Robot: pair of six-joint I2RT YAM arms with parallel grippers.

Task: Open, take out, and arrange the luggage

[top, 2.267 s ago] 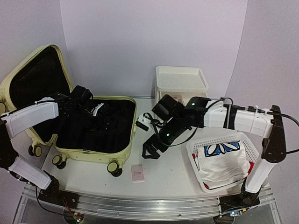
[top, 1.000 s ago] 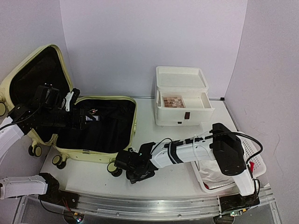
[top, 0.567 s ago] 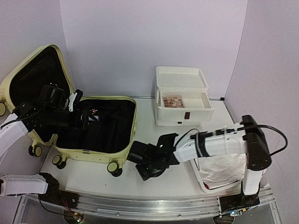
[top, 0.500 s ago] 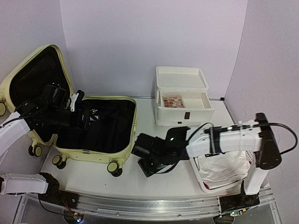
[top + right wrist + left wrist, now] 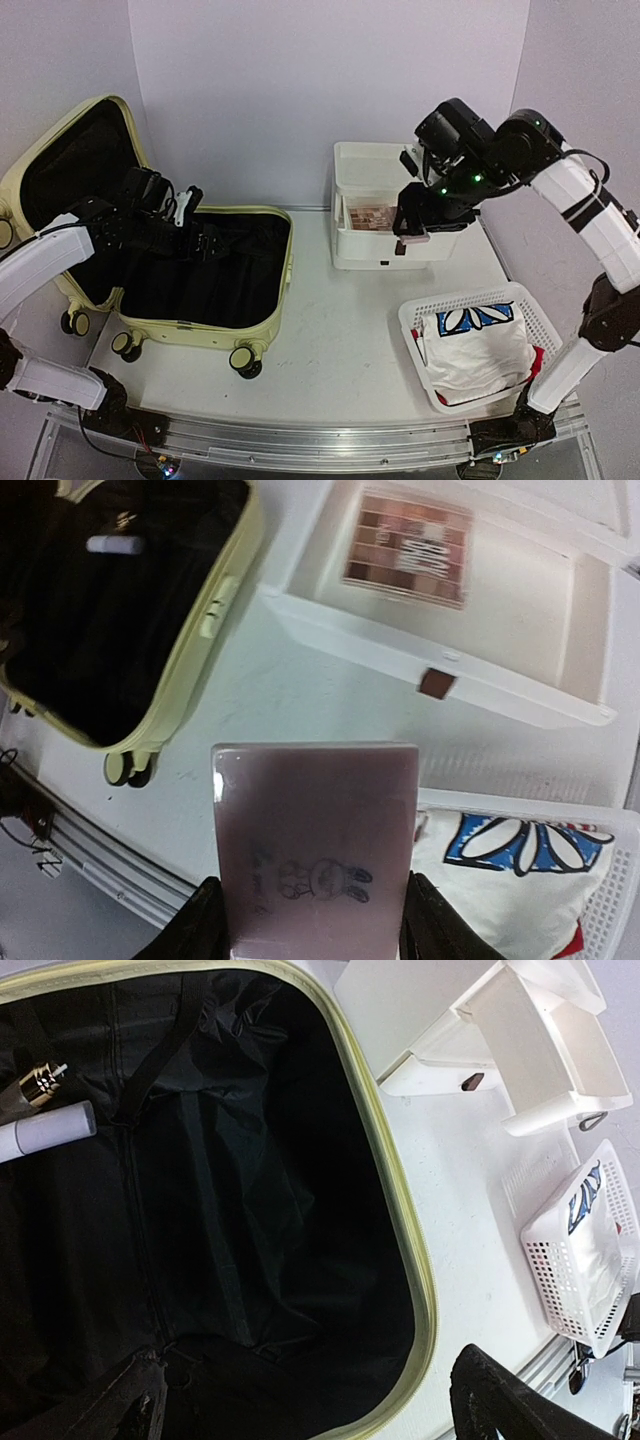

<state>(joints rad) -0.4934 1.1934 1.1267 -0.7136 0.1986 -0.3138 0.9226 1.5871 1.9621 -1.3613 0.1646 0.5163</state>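
The luggage (image 5: 262, 300) is a pale yellow-green suitcase lying open at the left, with its lid leaning on the wall. Its black lining fills the left wrist view (image 5: 250, 1210), where a white tube (image 5: 45, 1130) and a small metal item (image 5: 38, 1080) lie inside. My left gripper (image 5: 195, 238) hovers over the open half, jaws wide apart and empty (image 5: 310, 1415). My right gripper (image 5: 412, 235) is raised in front of the drawer box and shut on a flat pink case (image 5: 315, 845) with a bunny drawing.
A white drawer box (image 5: 390, 170) stands at the back. Its top drawer (image 5: 450, 660) is open and holds a makeup palette (image 5: 410, 548). A white mesh basket (image 5: 470, 300) with a white and blue cloth (image 5: 475, 345) sits at the front right.
My right gripper took the pink case from the table in front of the suitcase and lifted it up to the open drawer. My left gripper rose a little over the suitcase.
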